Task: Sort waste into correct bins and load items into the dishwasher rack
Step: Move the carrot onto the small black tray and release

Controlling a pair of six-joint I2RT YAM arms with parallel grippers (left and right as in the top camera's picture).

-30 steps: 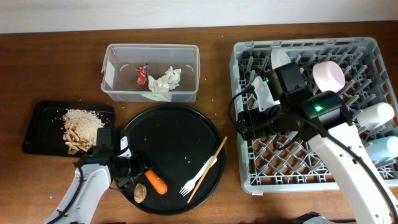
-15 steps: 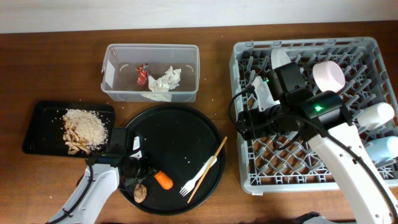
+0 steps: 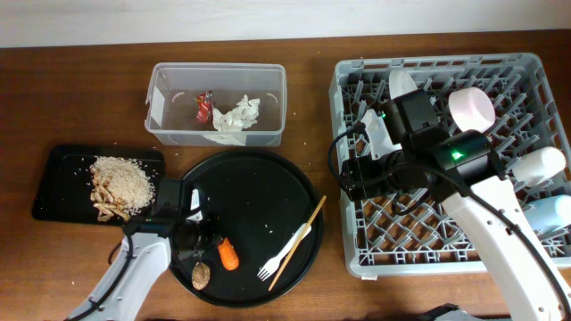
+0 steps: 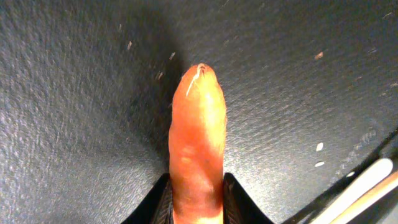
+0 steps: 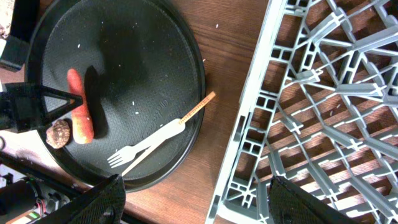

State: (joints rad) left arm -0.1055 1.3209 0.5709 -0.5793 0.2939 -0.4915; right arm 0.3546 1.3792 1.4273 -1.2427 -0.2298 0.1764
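My left gripper point(image 3: 211, 246) is shut on the orange carrot point(image 3: 228, 255) point(image 4: 196, 143) and holds it on the large round black tray point(image 3: 259, 192). The small brown lump point(image 3: 202, 275) lies beside it. The white fork point(image 3: 281, 254) and the wooden stick point(image 3: 302, 239) lie on the tray's right side. My right gripper point(image 3: 357, 178) point(image 5: 202, 208) is open and empty over the left edge of the grey dishwasher rack point(image 3: 428, 241). The rack holds a white plate point(image 3: 401, 85), a pink bowl point(image 3: 471, 109), a white cup point(image 3: 542, 163) and a light blue cup point(image 3: 549, 214).
The clear tub point(image 3: 161, 102) at the back holds the red wrapper point(image 3: 204, 107) and the white tissue point(image 3: 236, 116). The shallow black tray point(image 3: 62, 183) on the left holds the rice-like scraps point(image 3: 120, 178). Bare wood lies between the round tray and the rack.
My left gripper moved right onto the carrot and shut on it. The carrot turned more upright in the overhead view. The right arm has not moved.
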